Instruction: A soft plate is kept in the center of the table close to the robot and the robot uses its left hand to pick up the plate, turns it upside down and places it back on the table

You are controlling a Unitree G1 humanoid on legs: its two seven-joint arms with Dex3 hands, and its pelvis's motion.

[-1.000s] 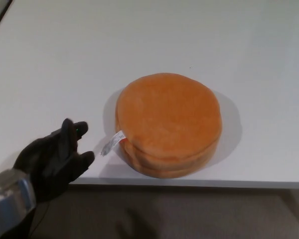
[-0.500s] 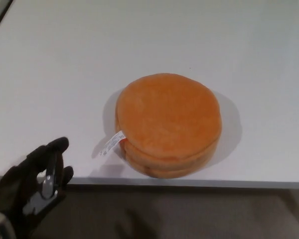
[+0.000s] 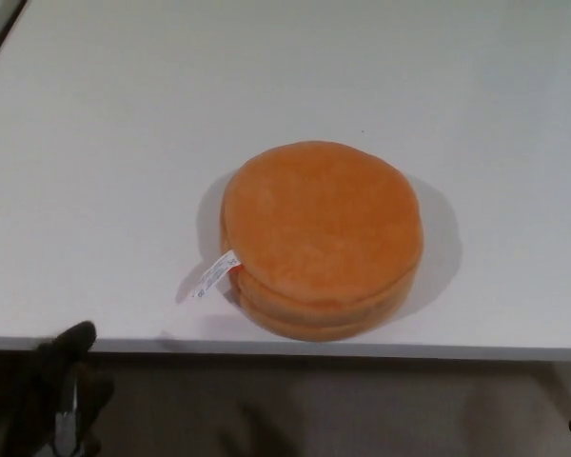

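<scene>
As the left hand (image 3: 52, 395) drops back below the near edge of the bench (image 3: 124, 114), it is now well apart from the soft plate (image 3: 321, 238), where a second ago it reached over the bench surface just beside the plate's white tag (image 3: 214, 274). Only a dark, blurred part of the hand shows at the lower left corner of the view, and I cannot tell whether its fingers are apart or together; it holds nothing that can be seen. The plate itself has not shifted: it lies flat near the middle of the near edge, its smooth rounded orange face up, the tag sticking out on its left side towards the hand. Of the right hand only a dark bit shows at the lower right edge. Judging by this, the hand is pulling away from the plate rather than closing on it, which suggests that the plate is either already turned and set down, or the pick-up is not yet begun.
</scene>
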